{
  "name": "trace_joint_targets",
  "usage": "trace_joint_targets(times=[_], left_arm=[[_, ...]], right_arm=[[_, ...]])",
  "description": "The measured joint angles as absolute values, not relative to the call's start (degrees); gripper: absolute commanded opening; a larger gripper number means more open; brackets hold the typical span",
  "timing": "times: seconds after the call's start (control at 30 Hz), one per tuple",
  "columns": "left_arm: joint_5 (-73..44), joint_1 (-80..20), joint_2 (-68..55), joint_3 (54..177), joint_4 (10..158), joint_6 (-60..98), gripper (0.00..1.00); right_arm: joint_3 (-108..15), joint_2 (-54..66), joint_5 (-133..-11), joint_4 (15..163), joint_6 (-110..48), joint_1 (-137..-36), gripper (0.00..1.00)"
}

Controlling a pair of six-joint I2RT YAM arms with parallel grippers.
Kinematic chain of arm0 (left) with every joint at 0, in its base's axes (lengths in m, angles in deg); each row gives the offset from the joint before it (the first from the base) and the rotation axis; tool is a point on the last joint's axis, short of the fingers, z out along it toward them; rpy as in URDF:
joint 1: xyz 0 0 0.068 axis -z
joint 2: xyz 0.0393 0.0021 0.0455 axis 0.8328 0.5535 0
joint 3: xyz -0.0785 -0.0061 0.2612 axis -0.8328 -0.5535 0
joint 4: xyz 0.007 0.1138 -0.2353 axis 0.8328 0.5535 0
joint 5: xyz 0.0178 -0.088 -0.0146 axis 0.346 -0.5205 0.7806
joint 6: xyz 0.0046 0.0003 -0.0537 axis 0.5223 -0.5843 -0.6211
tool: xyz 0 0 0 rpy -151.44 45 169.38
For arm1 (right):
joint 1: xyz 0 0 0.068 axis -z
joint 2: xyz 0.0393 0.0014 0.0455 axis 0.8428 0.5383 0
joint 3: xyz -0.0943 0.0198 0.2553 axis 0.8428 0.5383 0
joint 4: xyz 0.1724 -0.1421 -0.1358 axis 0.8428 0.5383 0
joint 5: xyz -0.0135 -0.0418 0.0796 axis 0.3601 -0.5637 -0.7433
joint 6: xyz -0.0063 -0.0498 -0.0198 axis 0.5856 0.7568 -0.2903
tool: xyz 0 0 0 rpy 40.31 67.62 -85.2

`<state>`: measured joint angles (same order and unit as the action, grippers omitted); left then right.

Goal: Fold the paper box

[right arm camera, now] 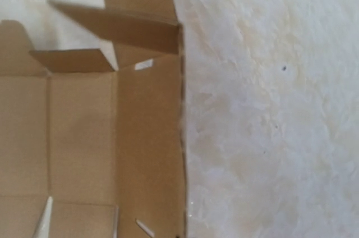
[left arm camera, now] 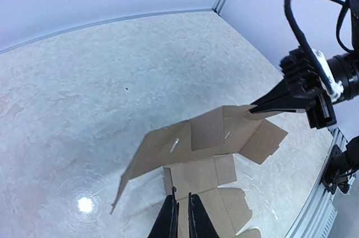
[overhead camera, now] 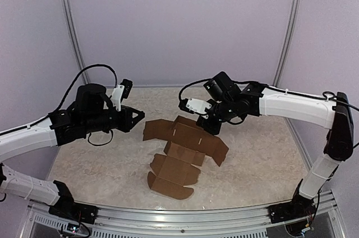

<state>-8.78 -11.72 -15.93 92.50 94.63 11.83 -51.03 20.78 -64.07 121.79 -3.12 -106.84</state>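
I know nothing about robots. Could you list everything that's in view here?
paper box: one, brown, unfolded sheet at the table's middle, one edge lifted
table: one, pale marbled top, under everything
walls: three panels, pale lilac, at the back and sides
metal rail: one, silver, along the near edge
cables: several, black, looping over the arms
left arm: one, white and black, left side
left end effector: one, black, fingers barely apart, empty, beside the sheet
right arm: one, white and black, right side
right end effector: one, black, closed on the sheet's lifted edge

1 paper box (overhead camera: 185,142), 1 L arm (overhead camera: 28,137), 1 R arm (overhead camera: 291,103), 1 table (overhead camera: 101,159)
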Motion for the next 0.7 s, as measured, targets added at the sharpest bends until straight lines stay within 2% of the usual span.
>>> trace_joint_targets(times=[0.37,0.7], left_arm=[[-7.1,-21.9,-20.3,80.2,86.1,9.0,0.11],[-15.8,-24.0,-6.4,78.7,74.2,7.1,0.09]], right_arm=[[-49.3,20.2,-56.0,118.6,8.1,-112.2,0.00],[-47.8,20.7,-51.5,117.0,12.0,-115.3,0.00]])
